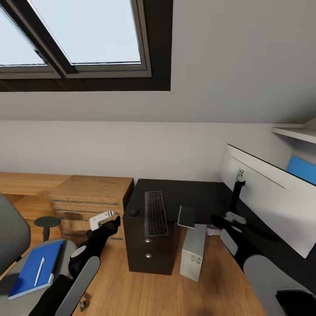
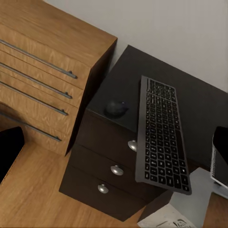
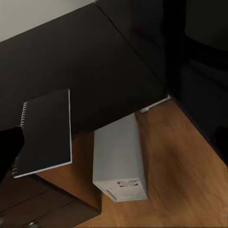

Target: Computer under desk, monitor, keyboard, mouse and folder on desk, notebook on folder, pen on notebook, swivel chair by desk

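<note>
Worktop point(image 1: 193, 193): large glossy black L-shaped top with dark drawers and round silver knobs, standing beside a light wood cabinet point(image 1: 90, 197). Monitor point(image 1: 272, 202): wide, white back toward the camera, on a black stand, already on the worktop's right wing. Swivel chair point(image 1: 13, 237): grey padded seat at lower left, apart from the worktop, not yet positioned. Computer point(image 1: 193, 252): pale grey tower, upright on the wood floor at the worktop's edge, part beneath it. Keyboard point(image 1: 156, 213): slim, black, on the worktop, its near end overhanging the drawer front. Folder point(image 1: 33, 267): flat bright blue rectangle lying on the chair seat; the step in hand is judged to be fetching it. Notebook point(image 1: 186, 217): thin dark grey spiral-bound rectangle, overhanging the worktop edge above the computer. Mouse point(image 1: 134, 212): small black oval just left of the keyboard. Pen point(image 1: 40, 271): thin white stick resting on the folder. Left gripper point(image 1: 102, 219): black fingers raised between chair and worktop, carrying nothing visible; spread or pressed together cannot be told. Right gripper point(image 1: 234, 217): near the monitor stand, state likewise unclear. Next move likely calls for turning toward the chair and lowering onto the folder.
</note>
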Controlling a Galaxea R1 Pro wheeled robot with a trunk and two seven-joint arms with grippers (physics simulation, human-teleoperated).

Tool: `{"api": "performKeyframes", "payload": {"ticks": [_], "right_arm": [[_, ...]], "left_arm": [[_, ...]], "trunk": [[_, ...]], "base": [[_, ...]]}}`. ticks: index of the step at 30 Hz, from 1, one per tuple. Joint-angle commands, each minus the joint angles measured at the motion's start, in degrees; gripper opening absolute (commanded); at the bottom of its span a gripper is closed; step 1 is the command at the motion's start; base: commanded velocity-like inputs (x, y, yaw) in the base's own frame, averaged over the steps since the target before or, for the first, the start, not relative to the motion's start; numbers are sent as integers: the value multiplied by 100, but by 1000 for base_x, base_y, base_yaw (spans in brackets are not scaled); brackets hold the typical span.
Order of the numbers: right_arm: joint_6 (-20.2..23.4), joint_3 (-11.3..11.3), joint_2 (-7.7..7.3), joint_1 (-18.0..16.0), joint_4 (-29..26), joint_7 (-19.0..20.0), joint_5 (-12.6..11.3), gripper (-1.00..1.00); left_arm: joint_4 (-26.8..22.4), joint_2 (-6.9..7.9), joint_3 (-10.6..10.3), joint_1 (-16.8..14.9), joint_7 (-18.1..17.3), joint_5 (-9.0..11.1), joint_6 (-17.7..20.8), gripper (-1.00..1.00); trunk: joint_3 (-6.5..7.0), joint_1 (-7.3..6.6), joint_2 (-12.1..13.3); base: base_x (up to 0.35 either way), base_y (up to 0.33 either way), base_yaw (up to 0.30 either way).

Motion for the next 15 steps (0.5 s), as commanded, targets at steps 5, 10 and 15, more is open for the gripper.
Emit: {"api": "performKeyframes", "payload": {"ticks": [5,10,15], "right_arm": [[10,30,-14,-4,-8,-19,-17,100],[7,36,-20,-4,-8,-8,-12,100],[6,38,-21,-4,-7,-7,-6,100]], "left_arm": [[7,4,-12,-6,54,40,15,100],[13,3,-8,-6,59,45,17,100],[15,2,-7,-6,61,40,9,100]], "trunk": [[-4,5,-10],[19,5,-10],[40,5,-10]], "base": [[257,82,-51],[74,23,-195],[107,4,-236]]}}
